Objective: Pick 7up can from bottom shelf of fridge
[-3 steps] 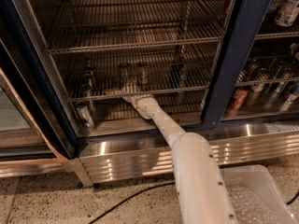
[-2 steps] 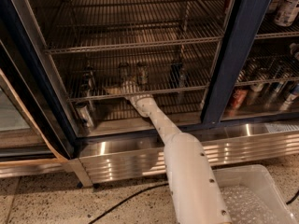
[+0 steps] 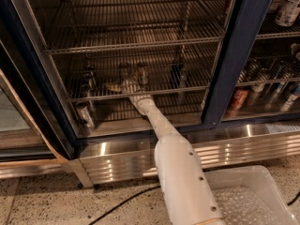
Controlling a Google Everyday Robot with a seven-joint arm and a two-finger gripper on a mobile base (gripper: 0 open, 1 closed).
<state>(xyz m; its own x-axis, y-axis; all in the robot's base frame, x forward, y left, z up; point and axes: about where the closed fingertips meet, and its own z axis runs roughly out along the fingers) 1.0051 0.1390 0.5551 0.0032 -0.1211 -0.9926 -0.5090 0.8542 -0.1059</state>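
The slim, silvery-grey 7up can (image 3: 124, 71) stands upright on the chrome wire bottom shelf (image 3: 201, 82) of the navy-framed fridge (image 3: 234, 55), just behind the end effector (image 3: 125, 85).

White arm (image 3: 180, 172) outstretched forward, tool (image 3: 127, 85) centre-left

The tool (image 3: 124, 85) at the bottom shelf (image 3: 194, 78) half hides the 7up can (image 3: 124, 70).

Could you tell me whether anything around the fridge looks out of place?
One can sits at the front of the bottom shelf, at the fridge's left side, ahead of the other cans standing on it. A black cable trails across the floor. The claw is at the shelf's front rail, among the middle cans.
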